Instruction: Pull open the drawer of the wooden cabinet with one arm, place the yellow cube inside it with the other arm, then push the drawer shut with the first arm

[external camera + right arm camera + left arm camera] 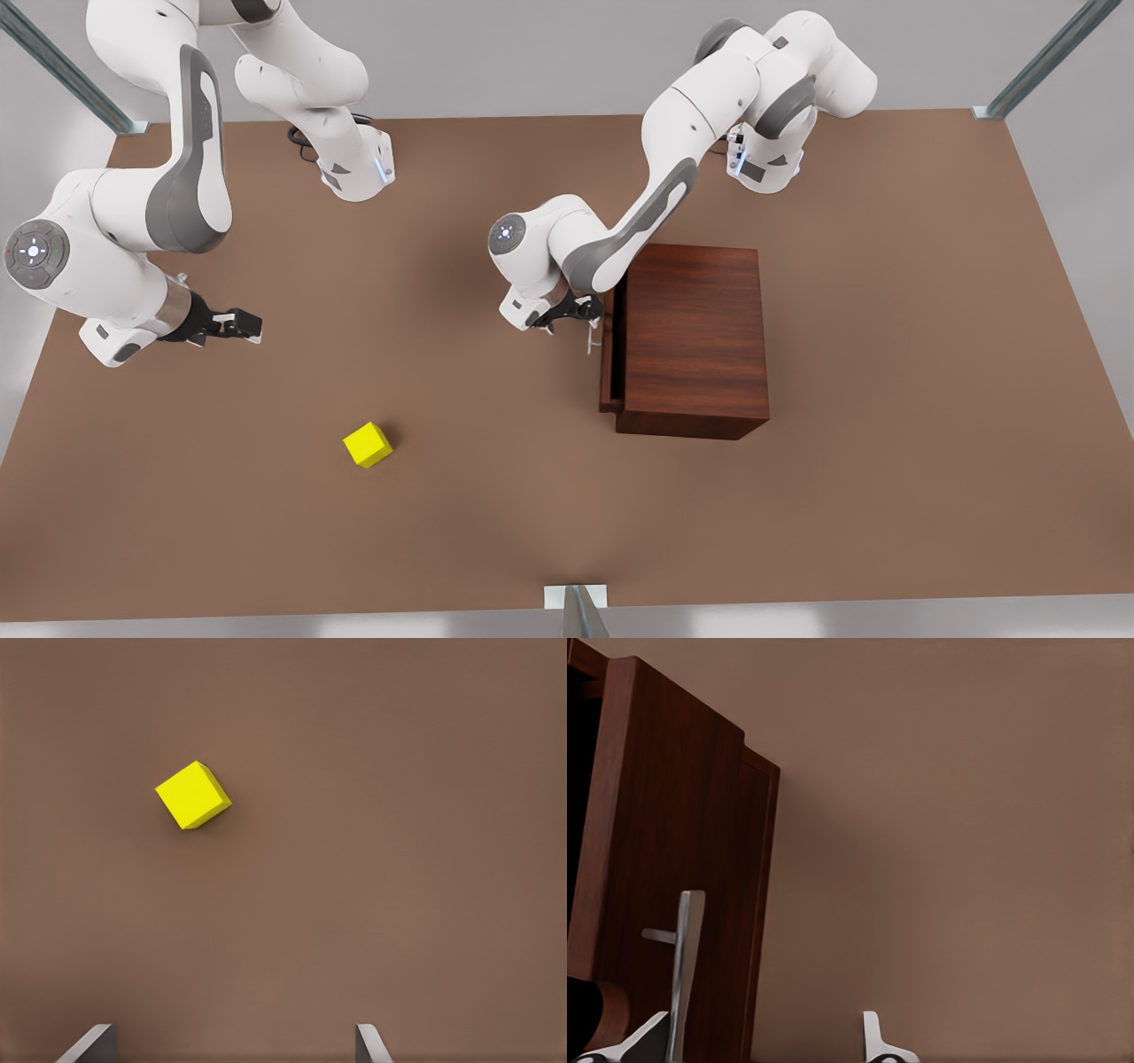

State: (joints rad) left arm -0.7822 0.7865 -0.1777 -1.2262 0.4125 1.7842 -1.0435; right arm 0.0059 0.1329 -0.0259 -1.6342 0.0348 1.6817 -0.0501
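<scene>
The wooden cabinet (695,341) stands right of centre in the front view. Its drawer (608,354) sticks out a little on the side facing the front view's left, and the left wrist view shows a dark gap beside the drawer (673,850). My left gripper (585,312) (762,1041) is open at the silver handle (592,337) (685,966), and the bar stands just inside one finger. The yellow cube (368,444) (193,795) lies on the table. My right gripper (235,326) (230,1045) hovers open at the front view's left, apart from the cube.
The brown table (886,496) spreads wide around the cabinet and cube. Both arm bases (359,168) (762,164) stand at its far edge. Metal frame posts (576,611) rise at the near edge and the far corners.
</scene>
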